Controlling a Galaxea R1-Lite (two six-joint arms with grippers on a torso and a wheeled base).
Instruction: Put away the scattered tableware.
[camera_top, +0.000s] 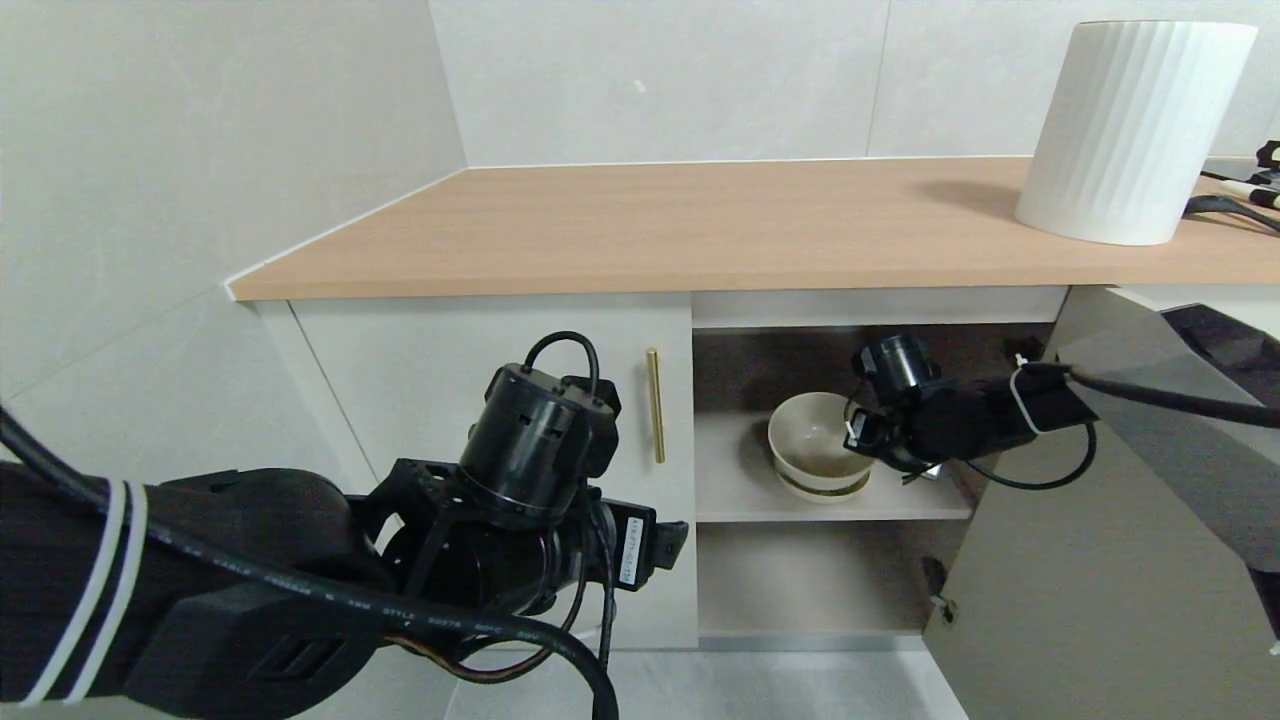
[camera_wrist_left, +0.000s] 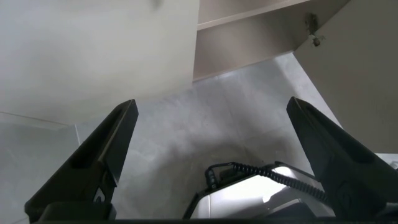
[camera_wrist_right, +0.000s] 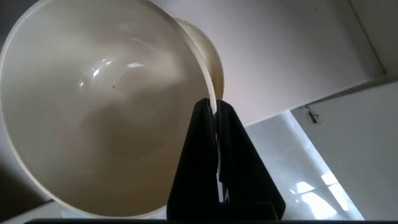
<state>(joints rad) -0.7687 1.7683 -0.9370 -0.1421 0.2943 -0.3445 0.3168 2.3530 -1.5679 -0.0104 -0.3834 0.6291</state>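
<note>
While my right gripper (camera_top: 858, 440) is clenched on the right rim of the tilted bowl (camera_top: 810, 445) low over the cupboard shelf (camera_top: 735, 495), my left gripper (camera_wrist_left: 211, 109) hangs spread and empty, well apart to the left.

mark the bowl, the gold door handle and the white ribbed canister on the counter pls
bowl (camera_top: 810, 438): head view, on its inner wall.
door handle (camera_top: 655, 405): head view, halfway along the bar.
canister (camera_top: 1135, 130): head view, middle of its ribbed side.
</note>
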